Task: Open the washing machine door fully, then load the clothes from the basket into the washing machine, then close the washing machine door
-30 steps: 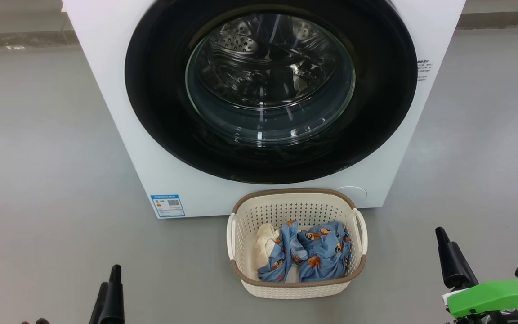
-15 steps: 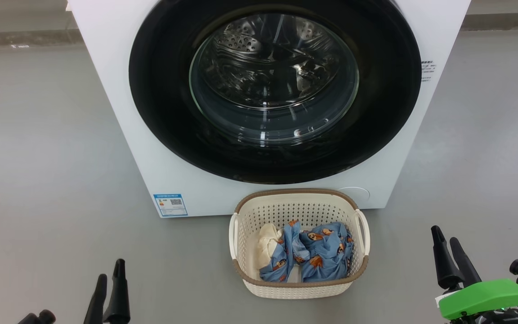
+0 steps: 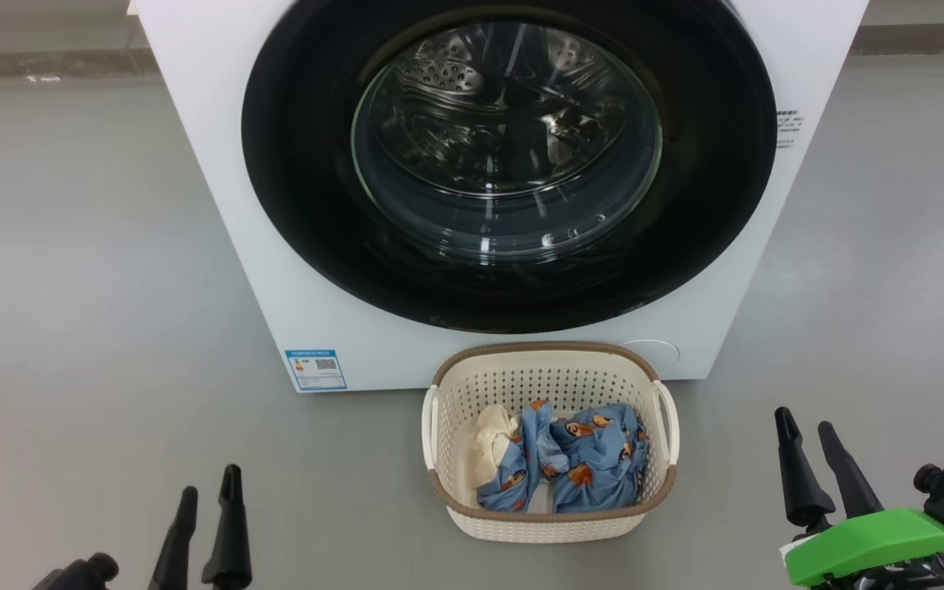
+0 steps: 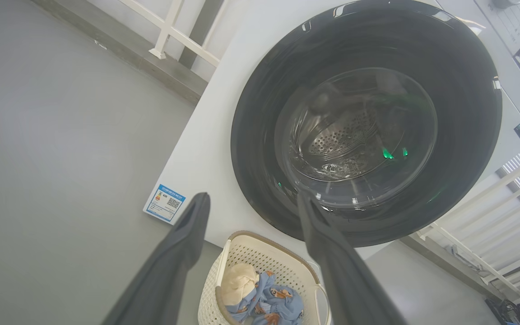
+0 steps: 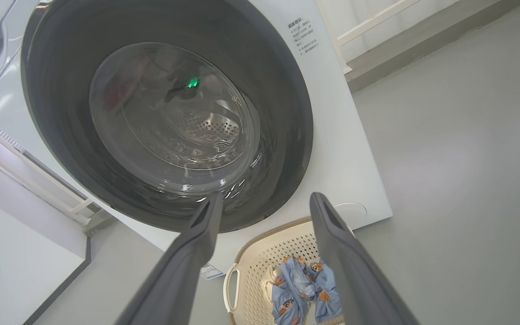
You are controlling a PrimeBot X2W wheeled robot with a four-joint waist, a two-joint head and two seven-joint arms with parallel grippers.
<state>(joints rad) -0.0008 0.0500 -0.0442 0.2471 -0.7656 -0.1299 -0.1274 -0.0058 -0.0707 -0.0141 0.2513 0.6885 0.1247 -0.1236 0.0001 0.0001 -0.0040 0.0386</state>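
The white washing machine point(image 3: 218, 188) stands ahead, its round black-rimmed door point(image 3: 300, 197) shut flat against the front, with the steel drum visible through the glass. The cream basket point(image 3: 550, 524) sits on the floor right in front of it, holding blue printed clothes point(image 3: 595, 467) and a cream cloth point(image 3: 495, 434). My left gripper point(image 3: 210, 483) is open at the lower left, well short of the basket. My right gripper point(image 3: 806, 424) is open at the lower right, beside the basket and apart from it. Both wrist views show the door point(image 4: 260, 90) point(image 5: 296, 99) and basket point(image 4: 260, 253) point(image 5: 260, 253) between spread fingers.
Grey floor point(image 3: 70, 287) surrounds the machine on both sides. A blue label point(image 3: 315, 369) sits on the machine's lower left front. White railings point(image 4: 481, 225) stand to one side of the machine and a low wall ledge point(image 3: 38, 65) runs behind it.
The whole head view has shifted slightly, so the camera moved. Both grippers have risen further into view, their fingers now seen spread apart.
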